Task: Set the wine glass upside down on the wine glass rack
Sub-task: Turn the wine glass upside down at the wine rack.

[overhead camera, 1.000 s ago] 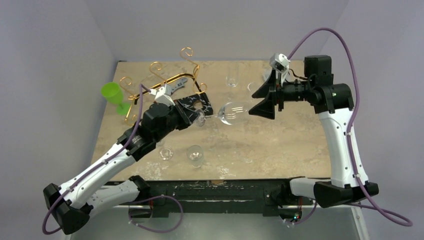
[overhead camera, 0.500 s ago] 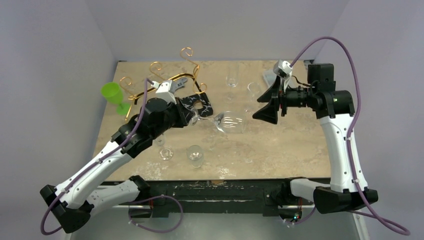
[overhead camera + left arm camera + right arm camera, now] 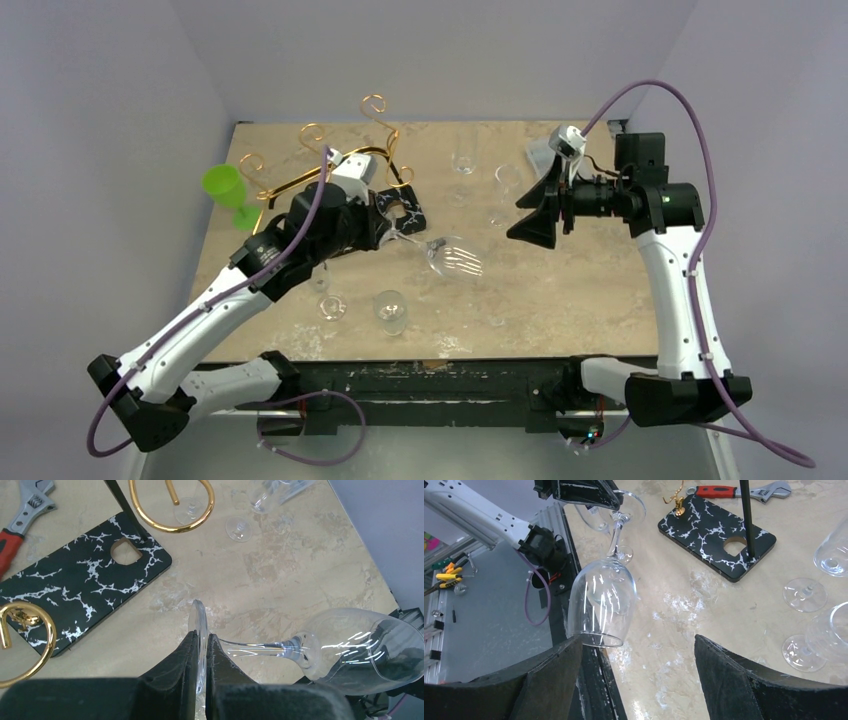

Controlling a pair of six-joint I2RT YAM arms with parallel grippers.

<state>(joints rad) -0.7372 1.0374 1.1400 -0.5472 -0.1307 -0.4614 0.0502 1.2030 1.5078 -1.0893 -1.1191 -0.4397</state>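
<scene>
A clear wine glass (image 3: 455, 258) hangs above the middle of the table. My left gripper (image 3: 201, 636) is shut on the edge of its round foot. The stem runs right to the bowl (image 3: 360, 650), which slants down toward the near edge. In the right wrist view the wine glass (image 3: 601, 600) hangs rim-down just left of my open right gripper (image 3: 639, 647), and nothing sits between its fingers. That right gripper (image 3: 525, 215) stays apart from the bowl, to its right. The gold wire wine glass rack (image 3: 312, 131) stands at the back left behind my left gripper (image 3: 392, 236). Several of its scroll loops (image 3: 165, 527) show.
A black white-veined board (image 3: 405, 208) lies under the rack's arm. A green cup (image 3: 225, 187) stands at the left edge. Other clear glasses stand at the back (image 3: 463, 155) and near front (image 3: 390, 310). A red-handled wrench (image 3: 734, 490) lies beyond the board.
My left arm has turned the glass from lying level to slanting, the bowl dropping toward the near edge. My right gripper has come down a little, still to the right of the bowl.
</scene>
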